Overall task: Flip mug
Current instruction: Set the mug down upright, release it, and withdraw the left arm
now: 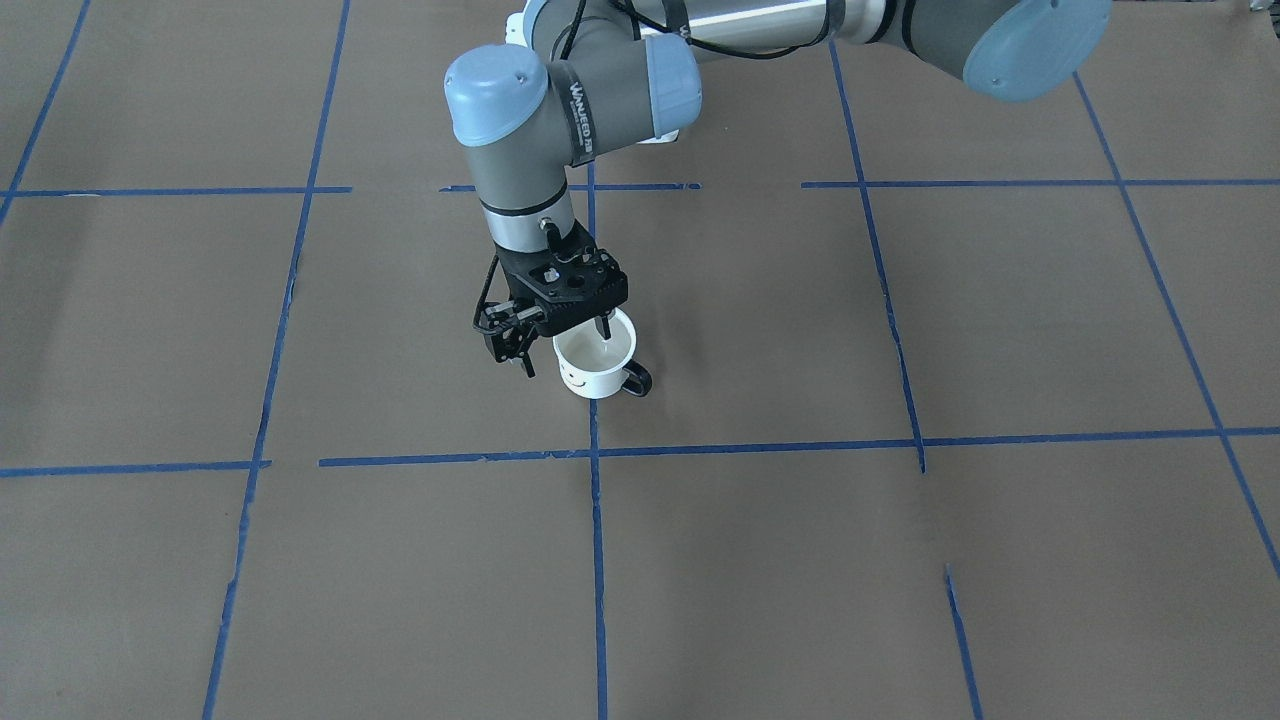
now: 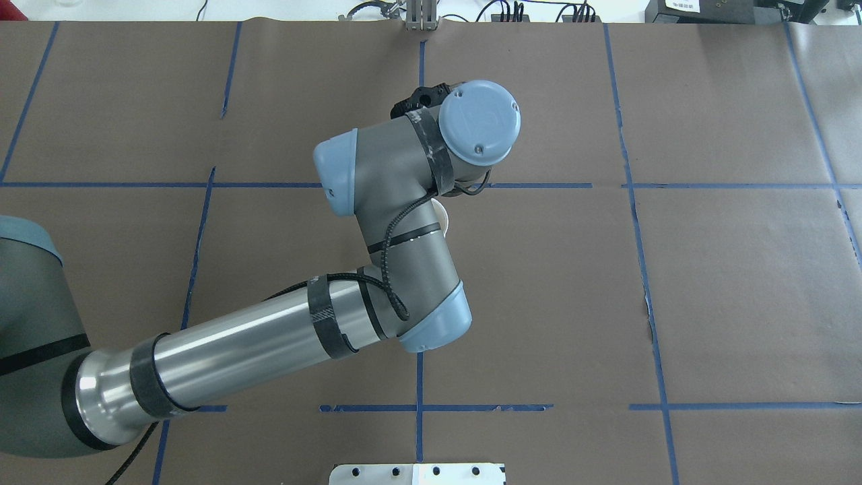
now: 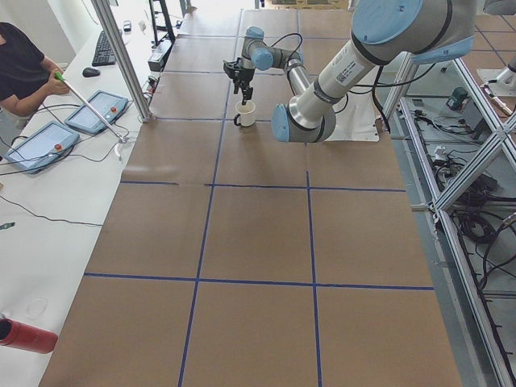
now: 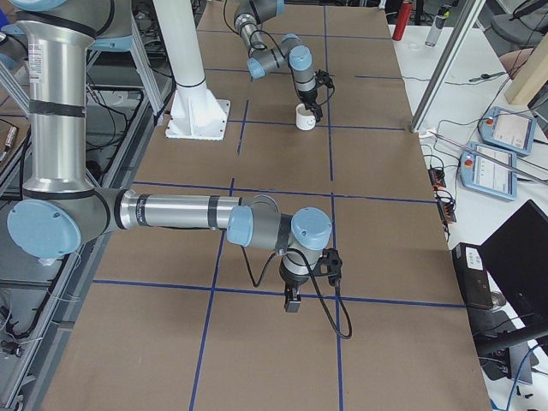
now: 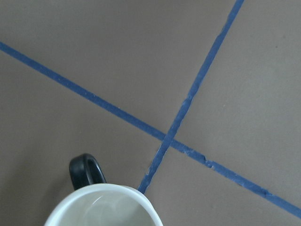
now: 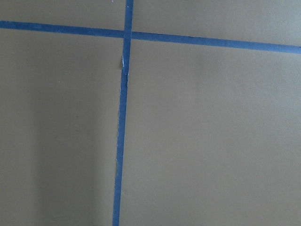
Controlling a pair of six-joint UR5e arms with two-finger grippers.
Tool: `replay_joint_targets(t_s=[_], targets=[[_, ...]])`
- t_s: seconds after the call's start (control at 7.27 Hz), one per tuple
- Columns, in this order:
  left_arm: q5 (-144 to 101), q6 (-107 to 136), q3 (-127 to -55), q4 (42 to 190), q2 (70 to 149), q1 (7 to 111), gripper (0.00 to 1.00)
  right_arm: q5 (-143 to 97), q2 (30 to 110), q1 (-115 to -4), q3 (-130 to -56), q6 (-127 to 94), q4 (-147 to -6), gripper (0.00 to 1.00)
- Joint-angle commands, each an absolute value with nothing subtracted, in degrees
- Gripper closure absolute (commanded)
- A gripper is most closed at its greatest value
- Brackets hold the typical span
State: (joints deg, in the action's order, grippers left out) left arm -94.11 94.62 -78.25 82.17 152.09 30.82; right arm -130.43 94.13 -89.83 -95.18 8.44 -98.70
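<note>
The white mug (image 1: pixel 597 368) stands upright on the brown table, mouth up, its smiley face on the side and its dark handle (image 1: pixel 636 380) at the lower right. My left gripper (image 1: pixel 562 345) hangs over it, open: both fingers are above the mug's rim. The left wrist view shows the mug's rim (image 5: pixel 103 207) and handle (image 5: pixel 87 172) at the bottom edge. From overhead the arm hides nearly all of the mug. My right gripper (image 4: pixel 291 300) hovers low over bare table; whether it is open or shut I cannot tell.
Blue tape lines (image 1: pixel 597 520) divide the brown table cover into squares. The left arm's elbow (image 2: pixel 431 323) reaches over the table's middle. An operator (image 3: pixel 20 68) with tablets (image 3: pixel 36 145) stands at a side bench. A white base plate (image 4: pixel 199 116) sits near the mug.
</note>
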Motion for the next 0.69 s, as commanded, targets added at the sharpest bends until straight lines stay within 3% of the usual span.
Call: replay_joint_targets(t_s=[0.0,0.14,0.41,0.55], targets=[[-98.86,86.35,-92.9,79.28,144.03,36.1,0.01,-130.43,94.13,-89.82,-95.19,8.44,-98.7,0.0],[-99.14,79.35,-102.38,77.19,137.7,38.56,0.01,-130.43,94.13,-89.82,-95.19,8.44,-98.7,0.0],[-104.91,65.64,-113.06,75.23,127.59,47.67,0.01,-130.43,94.13,-89.82,-95.19,8.44,-98.7,0.0],[-109.47,55.39,-120.86,76.02,117.35,52.94,0.01,-130.43,94.13,-89.82,-95.19,8.44,-98.7,0.0]])
